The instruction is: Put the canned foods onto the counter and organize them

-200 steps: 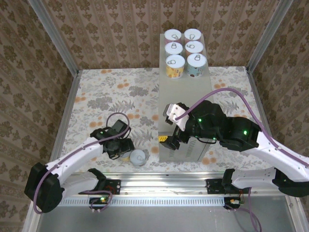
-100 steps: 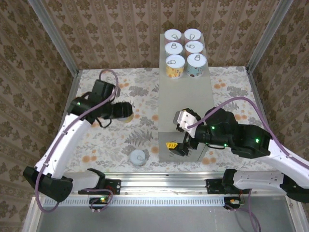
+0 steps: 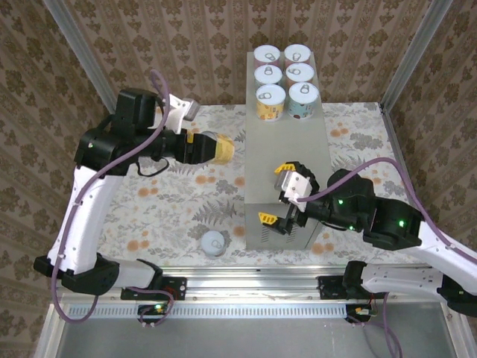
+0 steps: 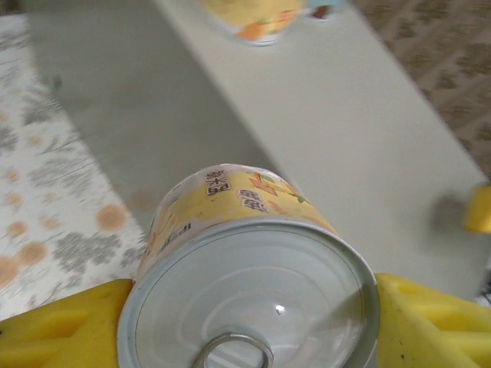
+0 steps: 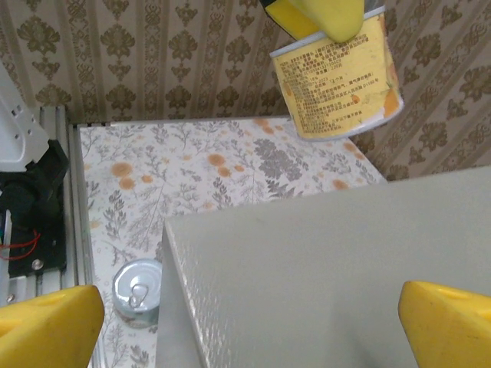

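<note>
Left gripper [image 3: 207, 148]: clamped on a yellow-labelled can [image 3: 220, 152], held sideways in the air just left of the counter [image 3: 287, 149]. Right gripper [image 3: 276, 194]: jaws spread wide, empty, over the counter's near end. Six cans [image 3: 299, 73] stand beyond it at the far end. One silver-lidded can [image 3: 213, 242] stands on the floral floor [image 3: 149, 216] to its left.

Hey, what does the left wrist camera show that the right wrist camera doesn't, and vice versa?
Left wrist, not right wrist: the silvery pull-tab lid of the yellow-labelled cylindrical tin gripped in the left tool, plus a second yellow-labelled tin standing farther along the grey metal counter. Right wrist, not left wrist: a silver-lidded tin standing on the floral floor beside the counter, and a black arm base. Both: the gripped tin, the counter's flat top and the floral floor.
</note>
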